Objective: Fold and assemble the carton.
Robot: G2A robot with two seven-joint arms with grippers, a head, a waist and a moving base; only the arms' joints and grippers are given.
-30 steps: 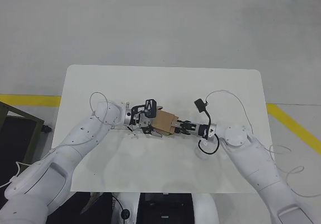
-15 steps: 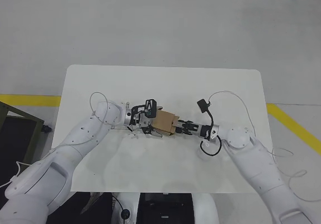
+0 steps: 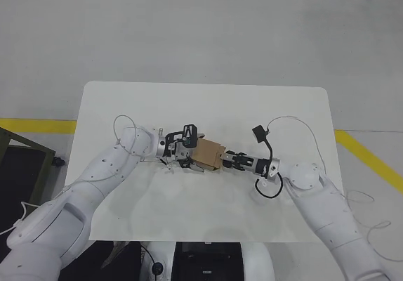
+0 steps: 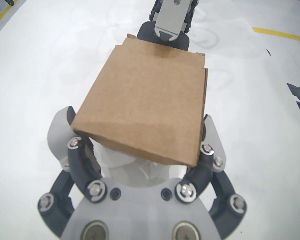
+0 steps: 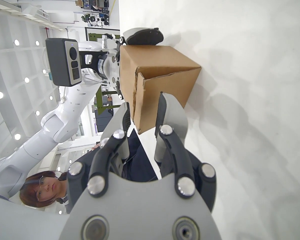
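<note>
Left tool [image 4: 137,128]: open around the near end of the carton [image 4: 150,83], one finger on each side wall. Carton lies about the middle of the worktop [image 3: 201,211], closed brown panel up. Its long axis runs straight from one tool to the other, across the robot's front.

The far end, away from the left tool, looks unfinished. A flap [image 5: 139,86] there stands slightly proud along the seam. Right tool [image 5: 143,99] sits at that end with its fingers [image 5: 173,116] narrowly apart, one over the top edge, the other against the end face. No firm pinch that I can see.

Judgement: the right arm is the nearer one for the closing work. Any push on that flap runs along the carton's length, straight into the left tool, which serves as backstop. A push off that line would likely skew the carton in the open fingers.
</note>
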